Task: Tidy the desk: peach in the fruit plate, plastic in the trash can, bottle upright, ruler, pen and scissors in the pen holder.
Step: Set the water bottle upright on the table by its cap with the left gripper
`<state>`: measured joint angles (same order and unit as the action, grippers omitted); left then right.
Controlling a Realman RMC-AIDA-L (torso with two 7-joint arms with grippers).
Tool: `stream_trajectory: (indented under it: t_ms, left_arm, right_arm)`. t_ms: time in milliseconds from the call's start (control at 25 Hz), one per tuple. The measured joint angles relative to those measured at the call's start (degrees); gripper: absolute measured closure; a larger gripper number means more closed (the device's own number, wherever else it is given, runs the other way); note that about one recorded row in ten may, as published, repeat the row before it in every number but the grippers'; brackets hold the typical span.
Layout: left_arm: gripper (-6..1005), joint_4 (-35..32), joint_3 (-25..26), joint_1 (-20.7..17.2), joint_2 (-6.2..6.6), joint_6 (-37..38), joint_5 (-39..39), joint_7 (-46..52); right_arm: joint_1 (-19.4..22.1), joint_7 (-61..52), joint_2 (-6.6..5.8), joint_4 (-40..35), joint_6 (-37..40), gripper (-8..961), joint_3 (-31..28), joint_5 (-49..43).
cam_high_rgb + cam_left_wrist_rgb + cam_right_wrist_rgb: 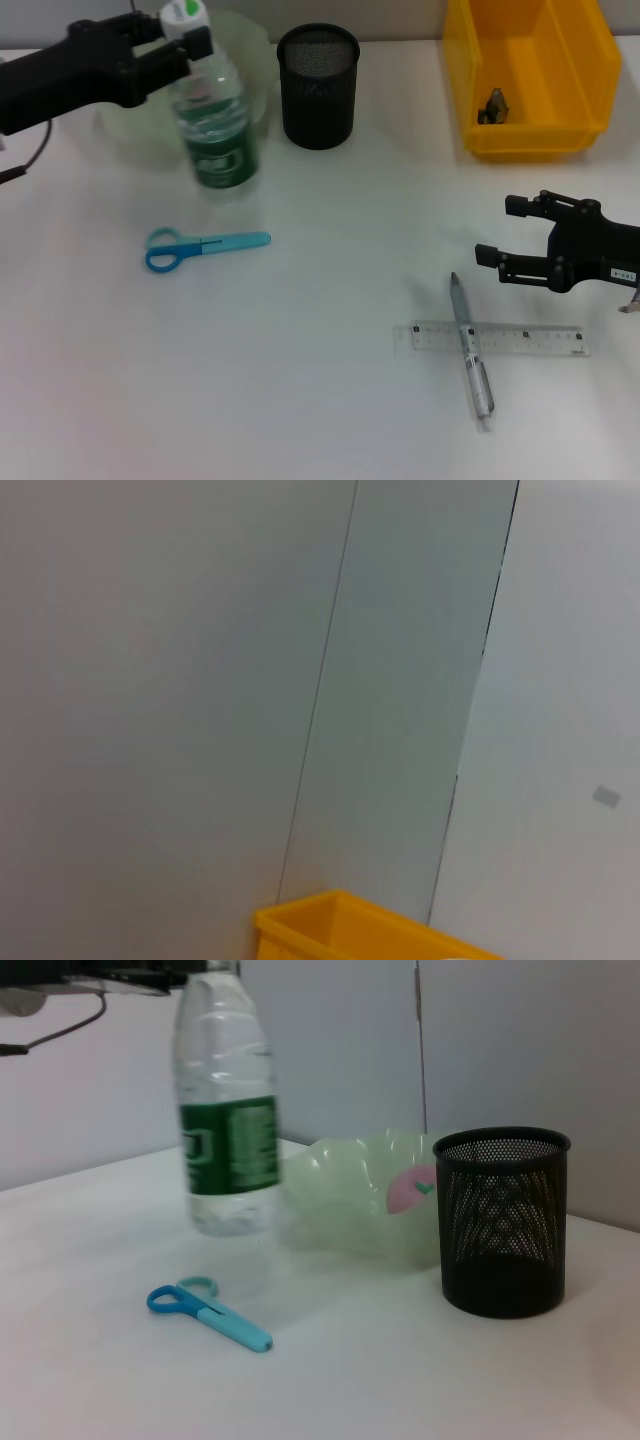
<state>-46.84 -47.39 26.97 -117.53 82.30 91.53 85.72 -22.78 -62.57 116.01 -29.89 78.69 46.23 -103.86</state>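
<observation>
- Left gripper [188, 32] pinches the white cap of the clear, ribbed bottle [218, 130], upright before the wavy green fruit plate [128, 130].
- Right gripper [500, 232] hovers spread above the clear ruler [520, 340], crossed by the pen [470, 350].

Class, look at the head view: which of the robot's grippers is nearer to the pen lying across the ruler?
Right. The right gripper hovers open just beside the pen; the left gripper is far across the desk, clamped on the bottle cap.

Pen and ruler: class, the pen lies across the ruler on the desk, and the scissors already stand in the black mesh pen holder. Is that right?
Not quite. The pen does lie across the ruler, but the scissors lie flat on the desk, in front of the bottle, not in the pen holder. The head view shows it.
</observation>
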Motion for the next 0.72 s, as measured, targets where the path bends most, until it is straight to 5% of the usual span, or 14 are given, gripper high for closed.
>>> stream_trajectory:
  t_ms: [720]
  left_arm:
    - [558,3.9,11.9,-4.3,0.79,6.3,-0.1,-8.3]
  right_arm:
    - [-0.7,0.4,0.24,-0.1,0.8,113,0.2,-0.1]
